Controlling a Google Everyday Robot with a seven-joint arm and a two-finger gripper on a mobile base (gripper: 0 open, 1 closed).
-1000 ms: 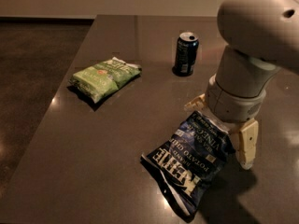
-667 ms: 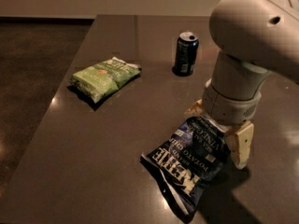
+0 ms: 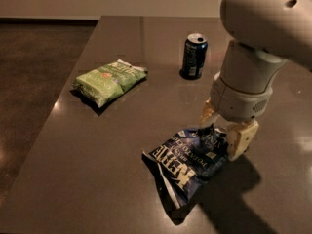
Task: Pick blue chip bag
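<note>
One blue chip bag [image 3: 187,161], one green chip bag [image 3: 109,80] and one soda can [image 3: 195,55] are on the dark worktop [image 3: 97,160]. The blue chip bag lies front and centre, and the white arm [image 3: 258,23] drops in from the upper right, wrist pointing down. The gripper [image 3: 225,126] is at the bag's far right end, its fingers [image 3: 242,138] spread and straddling the crumpled edge.

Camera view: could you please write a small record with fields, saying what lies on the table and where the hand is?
table: dark, glossy top
blue chip bag: lying crumpled, front, right of centre
green chip bag: lying flat, left side, apart from the rest
soda can: upright, far side
hand: pointing down at the far right end of the blue chip bag
</note>
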